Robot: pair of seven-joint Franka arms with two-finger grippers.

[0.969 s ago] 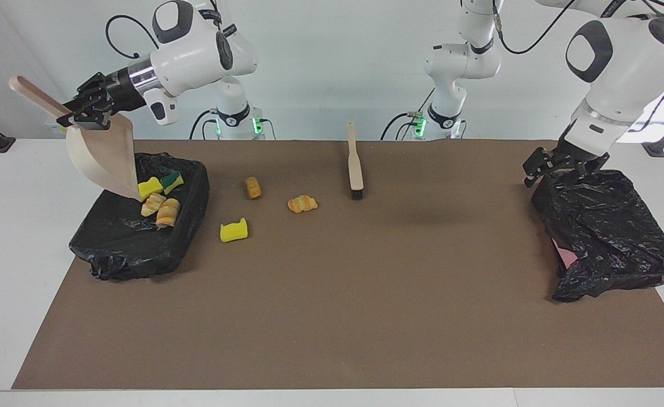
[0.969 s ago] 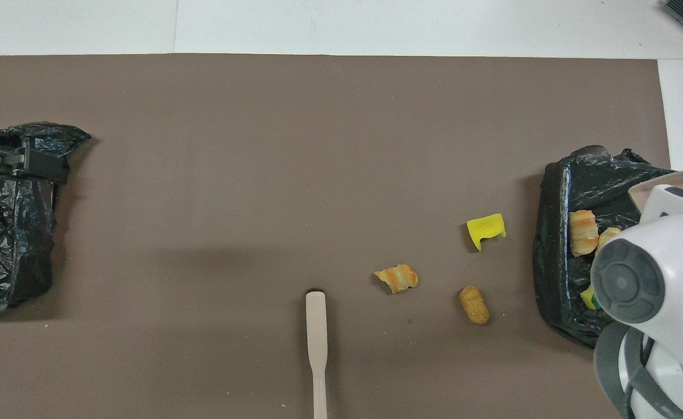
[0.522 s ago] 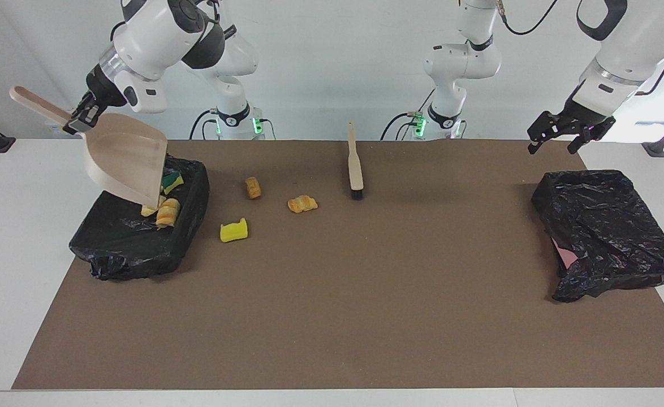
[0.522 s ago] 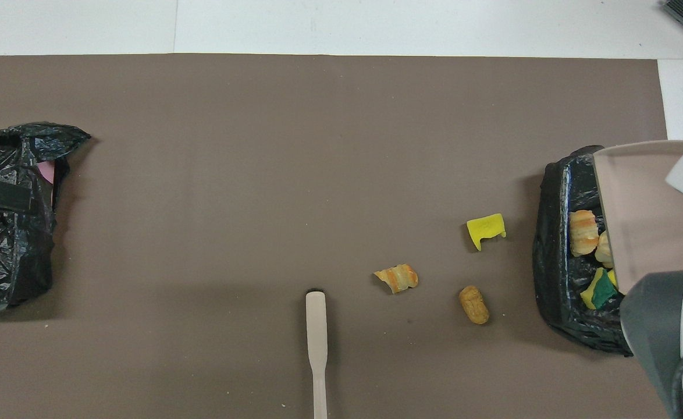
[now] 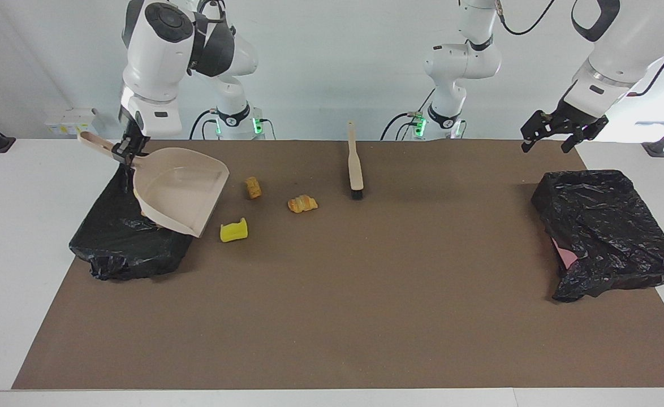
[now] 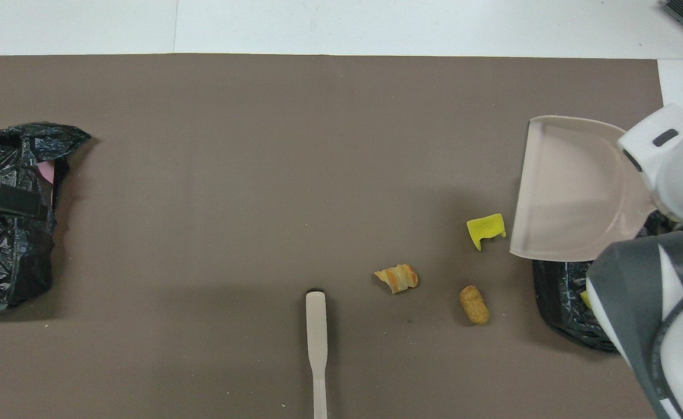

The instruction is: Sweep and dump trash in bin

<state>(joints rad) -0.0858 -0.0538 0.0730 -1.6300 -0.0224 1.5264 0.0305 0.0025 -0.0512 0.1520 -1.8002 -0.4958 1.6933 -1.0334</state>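
Mid-cycle between a dump and another sweep, by the look of it: right gripper [image 5: 125, 151] clenched on the handle of the beige plastic dustpan [image 5: 180, 189], pan held empty and nearly level over the black-bagged bin at the right arm's end of the table [image 5: 118, 243]. A sliver of yellow visible inside that bin in the overhead view, so probably some trash already dumped.

Three pieces of trash loose on the brown table mat [image 5: 366, 316]: a bright yellow sponge chunk [image 5: 233, 230] just beside the pan's open lip, a small brown bread-like roll [image 5: 252, 187] nearer the robots, and an orange-striped roll [image 5: 302, 203] toward the middle of the table. All three apart from the right gripper, toward the table's middle from the pan it holds.

Long beige wooden-handled brush [image 5: 355, 164] lying untouched on the mat near the robots, beside the striped roll.

Left gripper [image 5: 556, 132] released, fingers spread, empty, hanging above the mat close to a second crumpled black bag [image 5: 603, 232] at the left arm's end.

Next move likely: lowering the pan to the mat away from the loose pieces and letting go of it, the left gripper staying by the second black bag.
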